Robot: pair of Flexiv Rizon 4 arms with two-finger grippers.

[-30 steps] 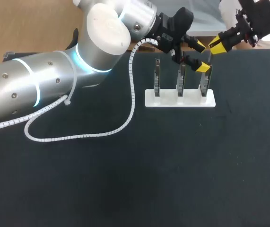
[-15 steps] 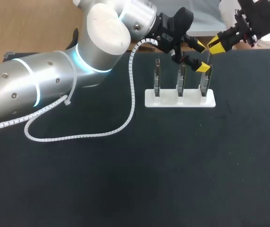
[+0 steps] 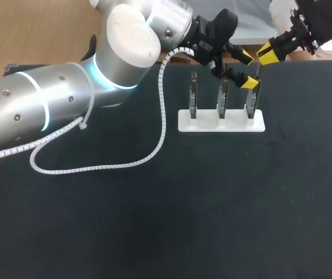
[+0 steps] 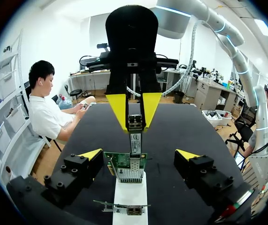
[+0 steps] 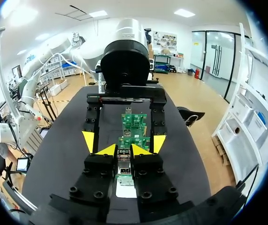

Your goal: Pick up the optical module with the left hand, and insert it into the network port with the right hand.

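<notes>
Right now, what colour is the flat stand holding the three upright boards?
White flat stand; head view shows it best.

left arm (image 3: pixel 67 99) silver, blue-lit joint rings | white spiral cable (image 3: pixel 96 165) | left tool (image 3: pixel 246 70) black, yellow tips

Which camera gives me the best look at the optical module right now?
Left wrist view: the optical module shows nearly whole, held by the right gripper above the network card. Right wrist view shows only its end, hemmed in by the gripper. Head view shows just a thin sliver.
</notes>
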